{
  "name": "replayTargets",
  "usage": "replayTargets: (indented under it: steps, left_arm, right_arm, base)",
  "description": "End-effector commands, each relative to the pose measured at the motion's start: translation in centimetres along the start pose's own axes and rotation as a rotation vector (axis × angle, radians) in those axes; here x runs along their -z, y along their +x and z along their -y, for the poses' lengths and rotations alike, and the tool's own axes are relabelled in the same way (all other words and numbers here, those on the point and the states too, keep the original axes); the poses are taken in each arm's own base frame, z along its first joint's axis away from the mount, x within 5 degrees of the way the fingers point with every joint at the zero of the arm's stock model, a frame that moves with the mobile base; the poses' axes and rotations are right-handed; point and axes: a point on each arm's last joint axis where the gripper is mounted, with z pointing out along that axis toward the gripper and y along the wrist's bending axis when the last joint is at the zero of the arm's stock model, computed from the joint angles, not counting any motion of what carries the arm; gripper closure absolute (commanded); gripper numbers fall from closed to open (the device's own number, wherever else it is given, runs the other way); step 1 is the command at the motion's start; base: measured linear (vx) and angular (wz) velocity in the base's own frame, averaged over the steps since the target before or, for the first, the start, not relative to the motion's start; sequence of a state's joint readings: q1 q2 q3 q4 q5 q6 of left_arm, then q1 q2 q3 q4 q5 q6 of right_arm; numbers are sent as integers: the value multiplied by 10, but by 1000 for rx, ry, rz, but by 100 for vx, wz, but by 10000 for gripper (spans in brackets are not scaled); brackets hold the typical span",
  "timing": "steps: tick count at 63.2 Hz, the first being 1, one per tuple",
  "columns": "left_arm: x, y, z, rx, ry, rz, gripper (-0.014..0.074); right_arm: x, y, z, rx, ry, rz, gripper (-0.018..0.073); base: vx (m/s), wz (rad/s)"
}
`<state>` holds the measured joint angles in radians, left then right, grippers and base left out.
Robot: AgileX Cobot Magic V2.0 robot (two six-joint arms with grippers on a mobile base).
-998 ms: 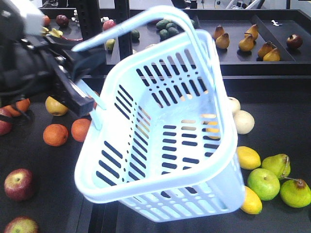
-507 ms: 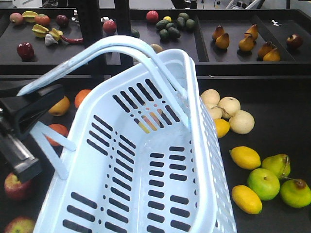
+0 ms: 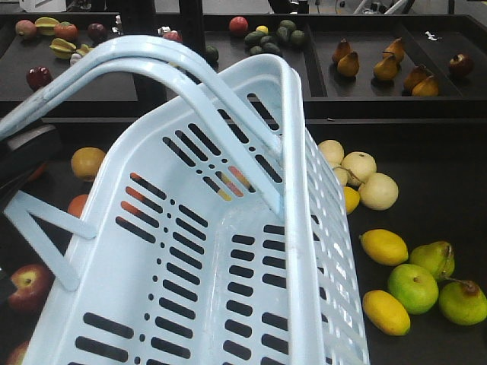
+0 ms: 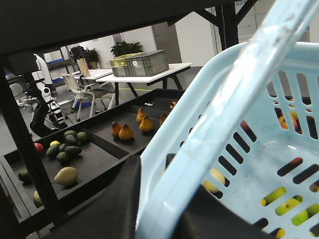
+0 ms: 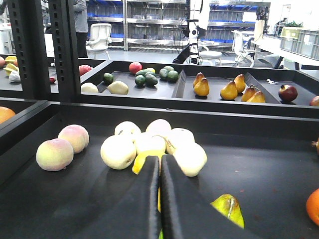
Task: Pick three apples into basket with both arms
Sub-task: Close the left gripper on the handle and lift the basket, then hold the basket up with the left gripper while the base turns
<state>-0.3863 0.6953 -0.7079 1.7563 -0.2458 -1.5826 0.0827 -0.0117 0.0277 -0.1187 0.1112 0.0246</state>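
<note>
The pale blue basket (image 3: 152, 251) hangs tilted close in front of the camera and fills most of the front view; nothing shows inside it. Its two hoop handles (image 3: 152, 57) run to the left edge, where my left gripper (image 3: 23, 156) shows only as a dark shape. In the left wrist view my left gripper (image 4: 164, 199) is shut on a handle (image 4: 239, 84). One red apple (image 3: 29, 287) lies on the black shelf at lower left, and part of another (image 3: 15, 356) peeks out below it. My right gripper (image 5: 159, 164) is shut on nothing, low over the shelf, pointing at pale fruits.
Oranges (image 3: 87, 161) lie left of the basket. Pale round fruits (image 3: 378, 190), lemons (image 3: 384, 245) and green fruits (image 3: 413, 287) lie to its right. The back shelf holds pears (image 3: 384, 67) and avocados (image 3: 266, 42). A black post (image 3: 190, 30) stands behind. Peaches (image 5: 55, 153) lie left of the right gripper.
The basket has swung closer to the camera and toward the left. My left gripper has slid almost out of the left edge, keeping hold of the handle.
</note>
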Motion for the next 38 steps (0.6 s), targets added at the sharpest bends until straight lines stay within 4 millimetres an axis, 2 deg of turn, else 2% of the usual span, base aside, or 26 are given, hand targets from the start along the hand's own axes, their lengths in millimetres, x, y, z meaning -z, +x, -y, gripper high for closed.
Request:
replayTargets:
  steps: [1, 38]
  left_arm:
    - [2, -10, -4, -1, -31, 27, 604]
    - [2, -10, -4, -1, -32, 27, 603]
  right_arm:
    - [0, -2, 0, 16, 3, 69, 568]
    - [0, -2, 0, 16, 3, 69, 568]
  base:
    - [0, 0]
    - [0, 0]
